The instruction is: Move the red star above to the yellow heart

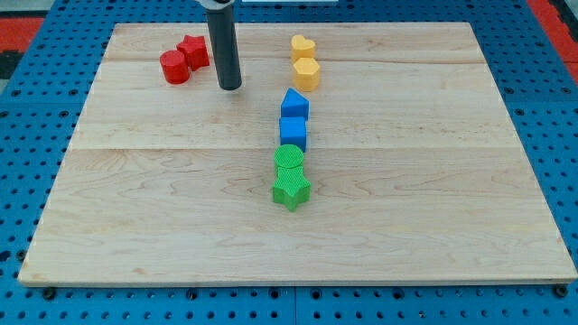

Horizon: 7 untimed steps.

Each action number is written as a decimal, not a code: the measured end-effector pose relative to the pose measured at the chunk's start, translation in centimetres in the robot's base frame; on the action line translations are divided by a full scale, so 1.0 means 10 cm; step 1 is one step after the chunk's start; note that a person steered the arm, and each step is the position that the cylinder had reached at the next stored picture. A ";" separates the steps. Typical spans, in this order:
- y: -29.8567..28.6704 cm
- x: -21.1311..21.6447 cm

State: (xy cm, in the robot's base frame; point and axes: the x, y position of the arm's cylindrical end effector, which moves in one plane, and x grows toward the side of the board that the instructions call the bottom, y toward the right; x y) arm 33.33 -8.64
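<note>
8 blocks sit on the wooden board [135, 199], and they fall into 2 groups. At the view's top left, the red star [193, 51] and a red cylinder [175, 67] touch each other, the cylinder just below and to the left of the star. Down the middle runs a loose column: the yellow heart [302, 46] at the top, a yellow hexagon [307, 73] touching it from below, then a blue pentagon-like block [294, 103], a blue cube [293, 132], a green cylinder [289, 159] and a green star [291, 190].

My tip [230, 87] rests on the board just to the right of the red pair and slightly below the star, apart from both blocks. I have no fingers to spread or press together, only the bare rod, and it touches nothing. Standing between the star and the heart, it is on the wrong side for a rightward push, I judge; it likely needs to pass round to the star's left, clear of the cylinder.

The red star is a small, chunky block with blunt points, bright red, lying flat. It lies well apart from the yellow heart, at roughly the same height in the view, so it is not yet above the heart.
</note>
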 end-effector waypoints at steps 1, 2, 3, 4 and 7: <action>0.00 -0.49; -0.19 -1.05; -0.74 -1.29; -1.39 -1.22; -0.50 -0.84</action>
State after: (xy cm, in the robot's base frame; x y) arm 24.96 -13.60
